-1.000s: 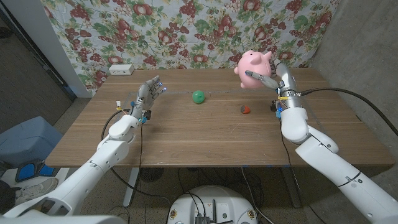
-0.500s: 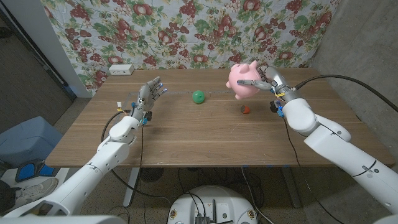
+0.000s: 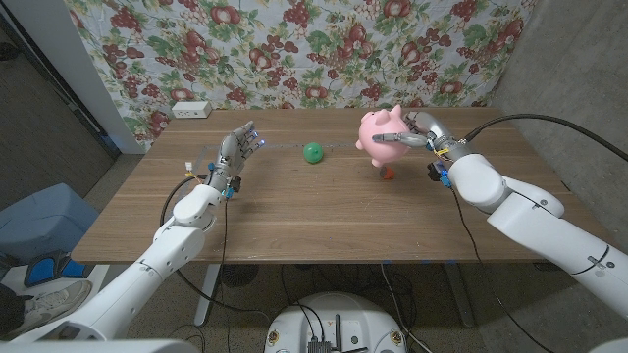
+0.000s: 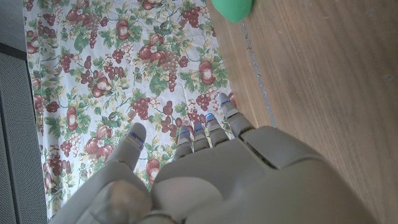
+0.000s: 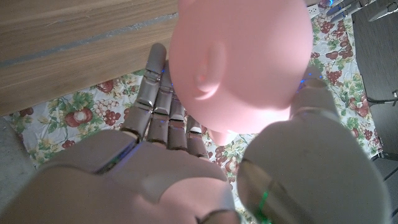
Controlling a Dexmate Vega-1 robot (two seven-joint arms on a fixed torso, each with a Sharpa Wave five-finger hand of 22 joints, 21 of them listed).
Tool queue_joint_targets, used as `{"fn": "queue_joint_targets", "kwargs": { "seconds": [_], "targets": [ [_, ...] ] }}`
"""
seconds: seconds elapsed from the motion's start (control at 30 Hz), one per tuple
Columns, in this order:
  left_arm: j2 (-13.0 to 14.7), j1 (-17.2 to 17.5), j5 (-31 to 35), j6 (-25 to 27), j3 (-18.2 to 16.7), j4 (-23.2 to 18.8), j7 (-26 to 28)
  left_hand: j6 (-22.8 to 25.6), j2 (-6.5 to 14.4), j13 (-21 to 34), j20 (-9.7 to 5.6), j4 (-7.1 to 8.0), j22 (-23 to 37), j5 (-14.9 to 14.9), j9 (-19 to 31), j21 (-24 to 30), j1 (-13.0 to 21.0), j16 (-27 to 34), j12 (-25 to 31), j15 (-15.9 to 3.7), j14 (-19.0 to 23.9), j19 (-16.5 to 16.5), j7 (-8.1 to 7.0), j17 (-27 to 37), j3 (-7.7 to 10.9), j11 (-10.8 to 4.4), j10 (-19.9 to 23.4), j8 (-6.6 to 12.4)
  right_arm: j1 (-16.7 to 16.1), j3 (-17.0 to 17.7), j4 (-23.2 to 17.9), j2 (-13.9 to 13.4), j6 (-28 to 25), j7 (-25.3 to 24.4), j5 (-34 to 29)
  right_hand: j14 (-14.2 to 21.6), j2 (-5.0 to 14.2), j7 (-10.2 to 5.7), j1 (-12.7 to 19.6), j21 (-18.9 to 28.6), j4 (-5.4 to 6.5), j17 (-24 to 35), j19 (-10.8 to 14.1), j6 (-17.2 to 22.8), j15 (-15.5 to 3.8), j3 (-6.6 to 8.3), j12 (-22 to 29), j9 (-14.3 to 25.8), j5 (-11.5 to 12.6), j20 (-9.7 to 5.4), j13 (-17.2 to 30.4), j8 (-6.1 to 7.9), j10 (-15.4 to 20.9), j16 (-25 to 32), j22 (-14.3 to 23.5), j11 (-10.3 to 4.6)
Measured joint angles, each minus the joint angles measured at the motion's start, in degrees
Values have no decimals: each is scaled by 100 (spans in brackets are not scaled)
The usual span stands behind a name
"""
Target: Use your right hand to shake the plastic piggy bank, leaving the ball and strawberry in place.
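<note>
The robot's right hand is gripping a glossy pink plastic piggy bank and holding it in the air above the wooden counter, its fingers wrapping across the toy's rounded body. In the right wrist view the piggy bank is sitting pressed between the fingers on one side and the thumb on the other, with one small ear showing on its smooth side.

A small red strawberry toy is lying on the counter directly beneath the piggy bank, partly hidden by it; the two are apart, the bank hanging clear above. A green round ball is resting on the counter to the left of the piggy bank, well apart from it. In the left wrist view the ball is showing at the counter's far edge.

The left hand is holding nothing, standing farther left of the ball with its fingers spread and pointing toward the curtain. The left wrist view is showing its fingers apart against the floral cloth.

A fruit-and-leaf patterned curtain is hanging behind the piggy bank, along the far side of the counter. A white rectangular box is sitting at the far left corner of the counter, well apart from the piggy bank.
</note>
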Motion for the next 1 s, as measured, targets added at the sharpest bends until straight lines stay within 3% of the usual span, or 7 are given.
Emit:
{"fn": "queue_joint_targets", "kwargs": {
  "seconds": [0.37,0.63,0.97,1.0],
  "targets": [
    [4,49,13,-15,-13,-51,19,-2,0,0,0,0,0,0,0,-22,0,0,0,0,0,0,-3,0,0,0,0,0,-432,113,324,350,1088,-1142,-438,0,0,0,0,40,0,0,0,0,0,0,0,0,0,0,0,0,0,1,1,0],
    [15,75,15,-43,-26,-76,26,-11,0,0,0,0,0,0,0,-32,0,-27,0,0,0,0,-11,1,0,0,0,0,-629,140,761,940,1913,-2080,-931,0,0,0,0,44,0,0,0,0,0,0,0,0,0,0,0,2,0,20,1,0],
    [28,96,17,-68,-48,-98,28,-11,0,0,0,0,0,0,0,-43,0,-27,0,0,0,0,-11,1,0,0,0,0,-701,158,1129,1508,2540,-2883,-1372,0,0,0,0,45,0,0,-10,0,0,0,0,0,1,10,0,3,0,20,2,0],
    [29,97,17,-68,-50,-99,28,-11,0,0,0,0,0,0,0,-43,0,-27,0,0,0,0,-11,1,0,0,0,0,-711,165,1212,1663,2631,-3007,-1440,0,0,0,0,45,0,0,-10,0,0,0,0,0,1,10,0,3,0,20,2,1]
  ]
}}
